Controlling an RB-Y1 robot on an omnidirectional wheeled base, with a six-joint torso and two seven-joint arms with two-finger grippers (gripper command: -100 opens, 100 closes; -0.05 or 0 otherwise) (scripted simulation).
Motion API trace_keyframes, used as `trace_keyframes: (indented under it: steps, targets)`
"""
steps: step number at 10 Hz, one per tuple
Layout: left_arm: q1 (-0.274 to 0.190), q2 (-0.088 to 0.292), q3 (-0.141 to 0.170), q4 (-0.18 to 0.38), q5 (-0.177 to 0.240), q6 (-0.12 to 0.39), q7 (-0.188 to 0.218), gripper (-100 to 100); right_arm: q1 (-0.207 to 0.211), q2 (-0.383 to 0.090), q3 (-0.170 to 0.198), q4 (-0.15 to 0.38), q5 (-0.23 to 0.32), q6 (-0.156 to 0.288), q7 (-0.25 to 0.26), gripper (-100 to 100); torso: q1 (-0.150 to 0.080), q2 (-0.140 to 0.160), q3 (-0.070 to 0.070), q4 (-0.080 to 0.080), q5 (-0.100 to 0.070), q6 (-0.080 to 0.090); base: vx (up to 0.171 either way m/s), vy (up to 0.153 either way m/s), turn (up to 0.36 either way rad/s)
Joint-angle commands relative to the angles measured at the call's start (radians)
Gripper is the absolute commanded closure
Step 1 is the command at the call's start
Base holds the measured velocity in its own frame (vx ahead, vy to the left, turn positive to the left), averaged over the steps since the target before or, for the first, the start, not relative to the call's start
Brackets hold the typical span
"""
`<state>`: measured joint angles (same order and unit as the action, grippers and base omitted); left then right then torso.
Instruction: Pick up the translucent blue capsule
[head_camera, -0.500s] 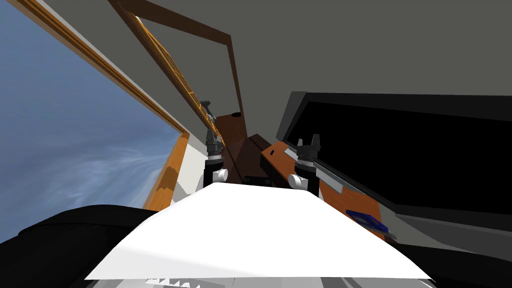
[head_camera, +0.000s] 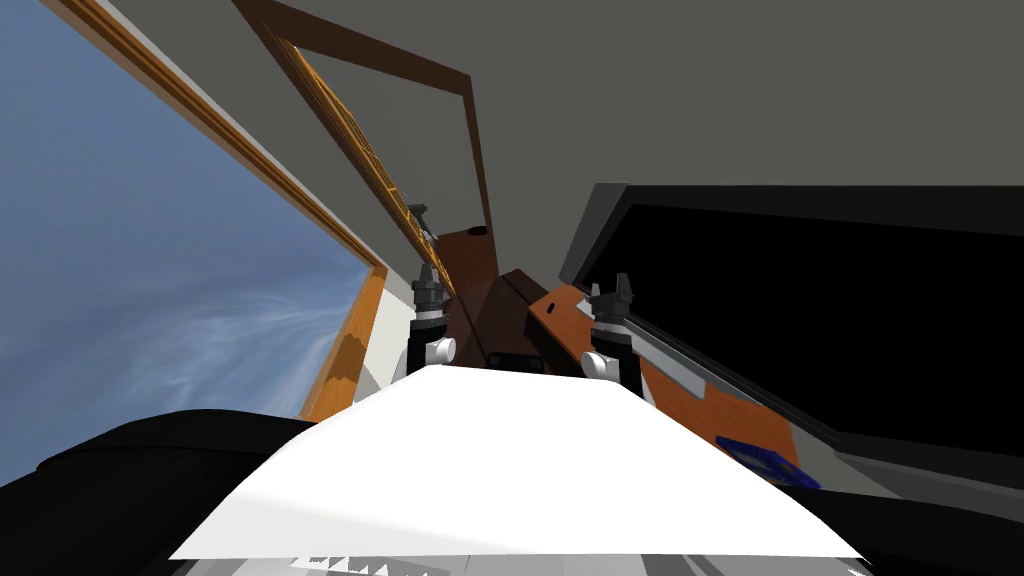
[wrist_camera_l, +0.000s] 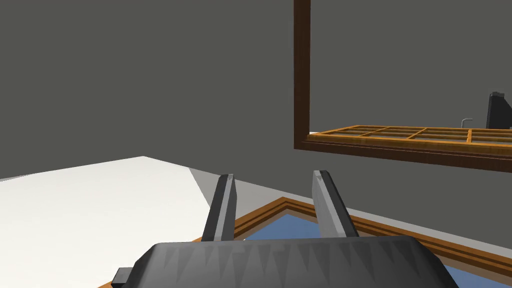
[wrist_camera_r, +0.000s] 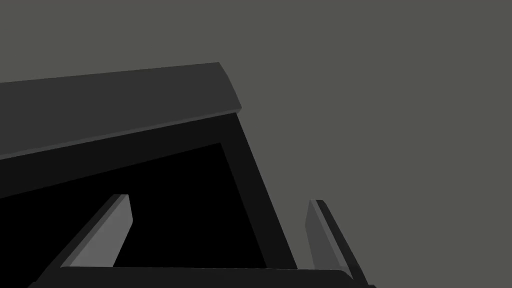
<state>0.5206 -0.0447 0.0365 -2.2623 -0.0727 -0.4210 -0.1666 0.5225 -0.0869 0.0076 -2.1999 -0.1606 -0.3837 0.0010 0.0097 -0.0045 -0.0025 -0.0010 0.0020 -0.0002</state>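
Drift across the head view: my own base or torso is turning, and the objects are not moving. Blue capsule (head_camera: 765, 458) is lying on the wooden top (head_camera: 690, 395) and is now showing further toward 4 o'clock of that view, close to its edge. Right gripper (wrist_camera_r: 220, 199) is hanging with fingers spread and empty, aiming at the black panel (head_camera: 830, 310), with the capsule well apart at its 4 o'clock. Left gripper (wrist_camera_l: 274, 175), at 9 o'clock of the right, is also standing open and empty. Judging by this, the approach is not yet starting, and the right arm is needing a swing down toward 4 o'clock.
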Motion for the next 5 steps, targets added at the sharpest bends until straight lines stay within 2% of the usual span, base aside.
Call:
trace_keyframes:
  steps: [1,3,5]
  targets:
    - [0.000,0.000,0.000,0.000,0.000,0.000,0.000,0,0.016,-0.025,-0.007,0.021,-0.025,0.025,-0.018,-100,0.000,0.000,0.000,0.000,0.000,0.000,0.072,0.167,0.054]
    - [0.000,0.000,0.000,0.000,0.000,0.000,0.000,0,0.029,-0.043,-0.022,0.057,-0.061,0.069,-0.045,-100,0.002,-0.003,-0.001,-0.001,0.001,0.000,0.115,0.194,0.070]
    - [0.000,0.000,0.000,0.000,0.000,0.000,0.000,0,0.045,-0.055,-0.040,0.100,-0.103,0.123,-0.077,-100,0.006,-0.004,-0.002,-0.001,0.001,0.000,0.130,0.231,0.059]
